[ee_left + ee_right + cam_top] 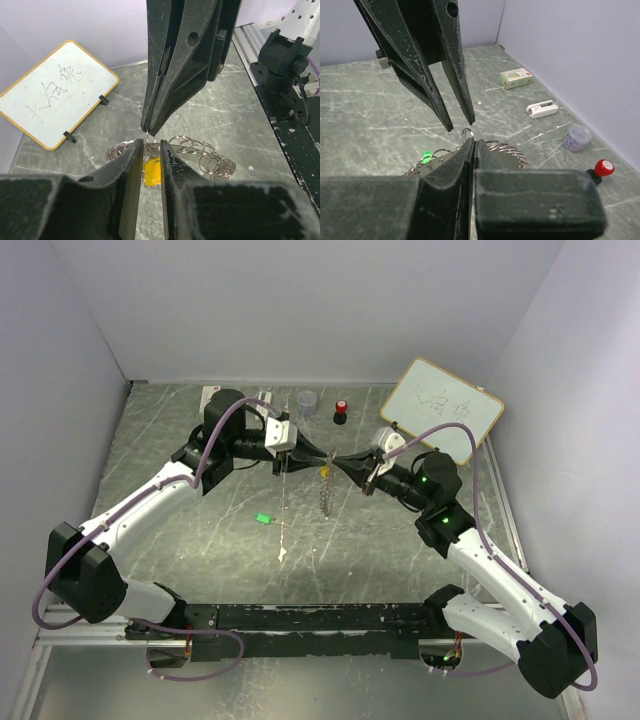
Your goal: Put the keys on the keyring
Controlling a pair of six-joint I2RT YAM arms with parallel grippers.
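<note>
Right fingers [462, 165] clenched on the big silver chain-rimmed keyring [200, 157], hanging above the grey marbled desk [200, 540]. Left fingers [130, 170] parted, yellow-orange-headed key [152, 172] visible in the gap; green-headed key [263, 518] lies on desk.

light: bright and even, coming from above | colour: cool, a little blue | shadows: soft and pale on the table [370, 540] | glare: small shine on the table, whiteboard [440, 405] very white but writing shows | focus: top view clear; in wrist views the near fingers [125, 185] look a bit fuzzy, far things clear
</note>
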